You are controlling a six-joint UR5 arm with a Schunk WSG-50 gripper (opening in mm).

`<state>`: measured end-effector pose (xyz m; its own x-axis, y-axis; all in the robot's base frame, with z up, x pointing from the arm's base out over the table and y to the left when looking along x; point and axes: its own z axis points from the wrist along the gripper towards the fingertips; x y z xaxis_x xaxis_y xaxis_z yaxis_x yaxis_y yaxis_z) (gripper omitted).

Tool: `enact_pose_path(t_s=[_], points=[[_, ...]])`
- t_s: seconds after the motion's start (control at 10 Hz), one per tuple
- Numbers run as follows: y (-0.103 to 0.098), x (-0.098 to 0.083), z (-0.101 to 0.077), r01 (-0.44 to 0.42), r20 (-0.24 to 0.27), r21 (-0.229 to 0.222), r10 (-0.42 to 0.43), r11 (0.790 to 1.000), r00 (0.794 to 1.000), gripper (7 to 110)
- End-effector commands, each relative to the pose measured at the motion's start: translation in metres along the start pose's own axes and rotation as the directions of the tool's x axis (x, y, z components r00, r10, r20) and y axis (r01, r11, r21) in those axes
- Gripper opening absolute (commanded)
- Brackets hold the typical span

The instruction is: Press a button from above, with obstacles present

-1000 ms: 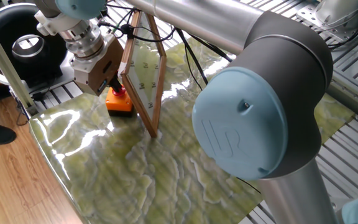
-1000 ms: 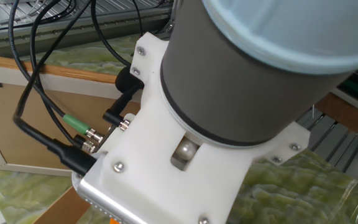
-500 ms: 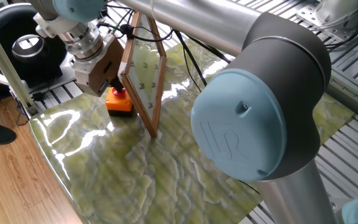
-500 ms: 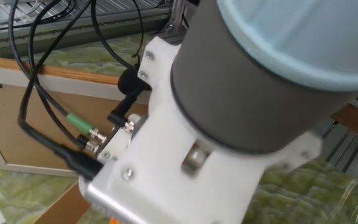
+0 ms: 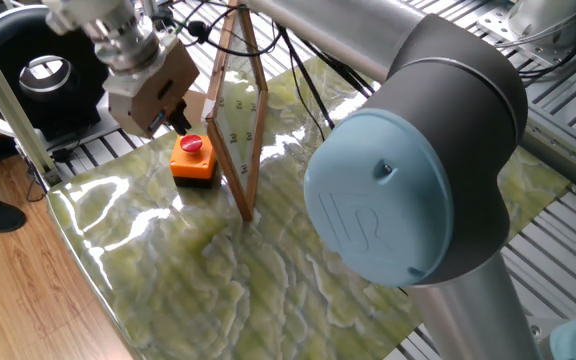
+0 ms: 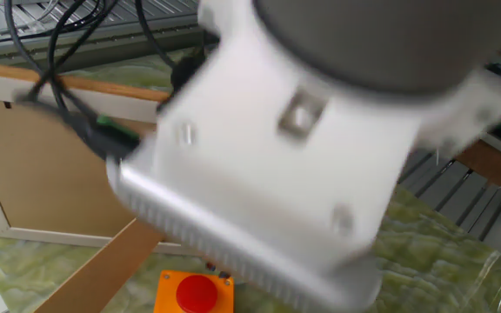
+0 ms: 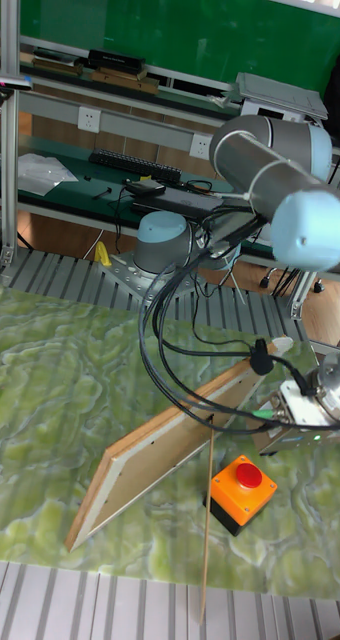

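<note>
The button (image 5: 193, 144) is a red cap on an orange box (image 5: 192, 163) near the mat's left edge. It also shows in the other fixed view as the button (image 6: 197, 291) and in the tall view as the button (image 7: 248, 473). My gripper (image 5: 179, 122) hangs a little above and left of the cap, not touching it. Its dark tips are too small to show a gap. The obstacle, a tall opaque panel in a wooden frame (image 5: 238, 115), stands tilted just right of the box. The gripper's white mount (image 6: 268, 165) fills the other fixed view, blurred.
Black cables (image 7: 190, 330) loop from the arm over the framed panel (image 7: 170, 445). The green marbled mat (image 5: 268, 270) ends at the table's left edge beside a wooden floor (image 5: 18, 290). A black round device (image 5: 38, 75) sits beyond the far left corner.
The gripper has lifted up and away from the button, which was partly covered by it before. The red cap now shows fully in both fixed views.
</note>
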<state>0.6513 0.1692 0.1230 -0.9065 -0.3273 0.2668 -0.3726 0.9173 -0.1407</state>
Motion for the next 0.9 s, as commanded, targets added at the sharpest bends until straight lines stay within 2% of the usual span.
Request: enact_pose_path(t_s=[0.0,0.2,0.5,0.6,0.8], points=[[0.005,0.008,-0.023,0.020,0.011,-0.061,-0.019,0.998,1.000,7],[0.002,0.009,-0.033,0.025,0.023,-0.084,-0.024,0.996,0.999,7],[-0.013,0.008,-0.048,0.044,0.062,-0.118,-0.037,0.992,0.997,7],[-0.018,0.007,-0.051,0.046,0.074,-0.114,-0.037,0.992,0.997,7],[-0.022,-0.010,-0.056,0.019,0.150,-0.101,-0.004,0.995,0.989,7]])
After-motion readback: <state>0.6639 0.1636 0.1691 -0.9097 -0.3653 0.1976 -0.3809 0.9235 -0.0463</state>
